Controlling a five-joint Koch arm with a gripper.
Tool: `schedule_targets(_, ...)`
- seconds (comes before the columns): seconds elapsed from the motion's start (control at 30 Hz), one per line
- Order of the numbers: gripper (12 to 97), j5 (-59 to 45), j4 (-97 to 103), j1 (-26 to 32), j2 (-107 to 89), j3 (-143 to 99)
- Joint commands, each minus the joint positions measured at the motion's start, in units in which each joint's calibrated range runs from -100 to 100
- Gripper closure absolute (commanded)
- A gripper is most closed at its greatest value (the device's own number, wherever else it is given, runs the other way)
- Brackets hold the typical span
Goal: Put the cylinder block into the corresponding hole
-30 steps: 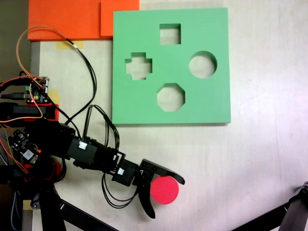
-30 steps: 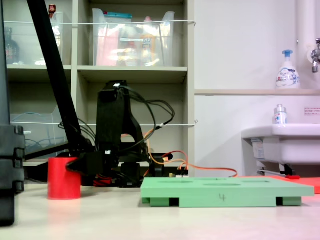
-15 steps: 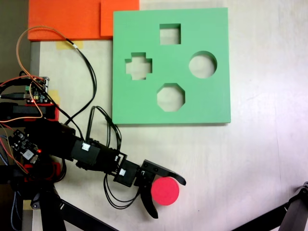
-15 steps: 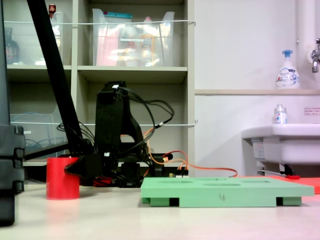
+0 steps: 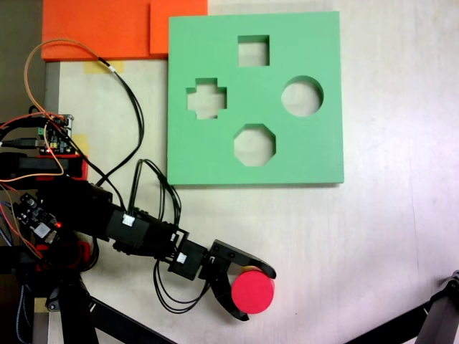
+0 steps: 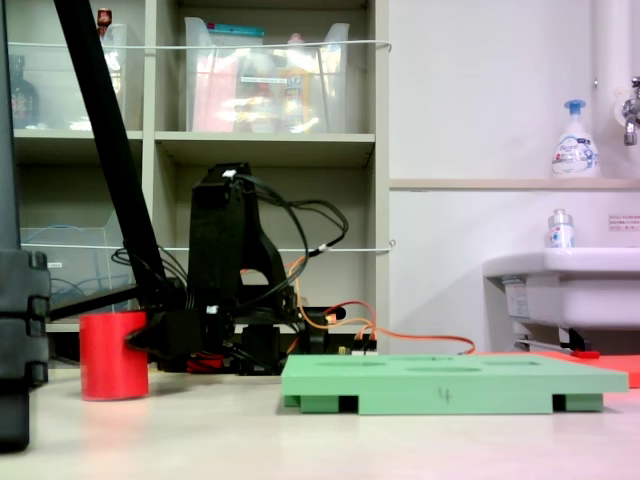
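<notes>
The red cylinder block [image 5: 252, 290] stands upright on the table near the front edge in a fixed view, well below the green foam board [image 5: 208, 158]. My gripper [image 5: 256, 294] is shut on it, one black finger over its far side and the other curled round its near side. The circular hole [image 5: 302, 96] lies on the board's right side, empty. From the low side view the cylinder block [image 6: 112, 355] rests on the table left of the arm, the gripper [image 6: 137, 343] touching its right side, and the board [image 6: 440, 385] lies flat to the right.
The board also has square [image 5: 253, 50], cross [image 5: 206, 98] and octagonal [image 5: 254, 144] cut-outs. Orange foam sheets [image 5: 100, 29] lie at the top left. A controller board with wires [image 5: 50, 136] sits left. A black stand leg [image 5: 437, 315] crosses the bottom right corner.
The jaws have closed onto the cylinder block. It has shifted slightly toward the table's front edge, leftward in the side view.
</notes>
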Motion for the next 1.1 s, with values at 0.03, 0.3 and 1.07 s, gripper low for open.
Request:
schedule_targets(0.03,66.0,0.49,6.36,-0.24,-0.36,-0.19)
schedule_targets(0.3,69.5,0.49,6.36,-0.24,-2.73,-2.79)
schedule_targets(1.07,69.5,0.00,6.36,3.32,-35.55,-13.55)
